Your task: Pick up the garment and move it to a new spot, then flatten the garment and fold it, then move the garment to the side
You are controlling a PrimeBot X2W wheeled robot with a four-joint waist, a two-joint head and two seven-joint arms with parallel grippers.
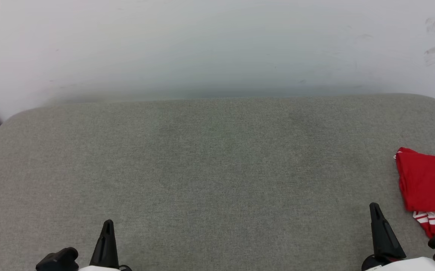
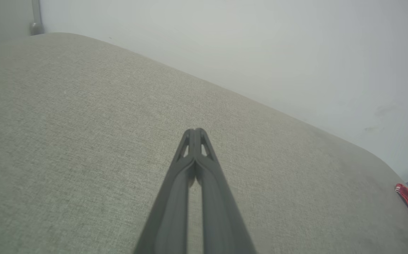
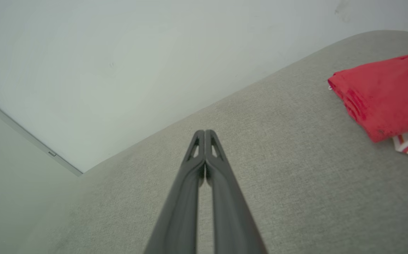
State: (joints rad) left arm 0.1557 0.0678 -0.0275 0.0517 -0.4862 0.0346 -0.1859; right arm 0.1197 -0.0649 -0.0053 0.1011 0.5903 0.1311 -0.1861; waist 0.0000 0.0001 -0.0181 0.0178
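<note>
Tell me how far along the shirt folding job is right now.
Done, it seems: the garment lies folded in a red bundle at the right edge of the grey cushion, striped trim peeking out. In hand: nothing; the left end effector and right end effector are shut, empty and apart from it. Left: probably nothing.

You are looking at a surface (image 1: 209, 169) of grey woven cloth, matt and faintly rough in its weave. At its right edge the garment (image 1: 428, 180) is showing as soft, matt red cloth with striped trim. The left gripper (image 2: 195, 132) and right gripper (image 3: 204, 132) are looking like dark, smooth, matt plastic. The wall (image 1: 202, 45) is looking pale, smooth and scuffed.
</note>
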